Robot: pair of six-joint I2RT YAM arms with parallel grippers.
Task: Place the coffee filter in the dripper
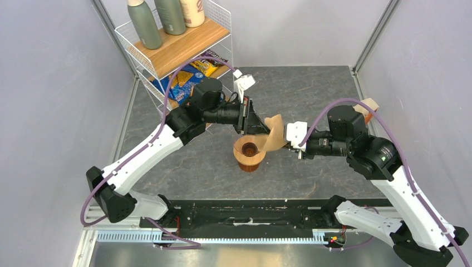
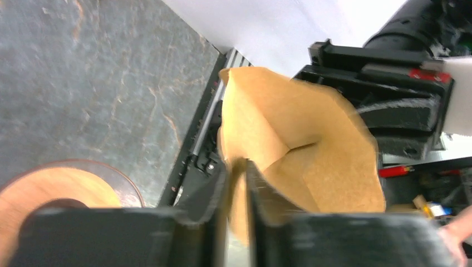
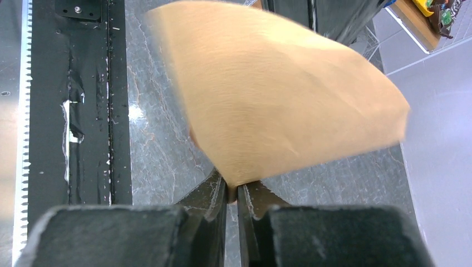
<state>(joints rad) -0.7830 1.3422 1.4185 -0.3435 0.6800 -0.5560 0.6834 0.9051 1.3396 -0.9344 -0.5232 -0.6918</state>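
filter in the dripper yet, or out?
Out. The coffee filter is held in the air beside the dripper, its tip pinched by the right gripper, an edge in the jaws of the left gripper.

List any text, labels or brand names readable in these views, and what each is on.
No text can be read.
bottles on the shelf: labels too small to read.
snack packs below them: print too small and blurred.
coffee filter: plain, no print visible.
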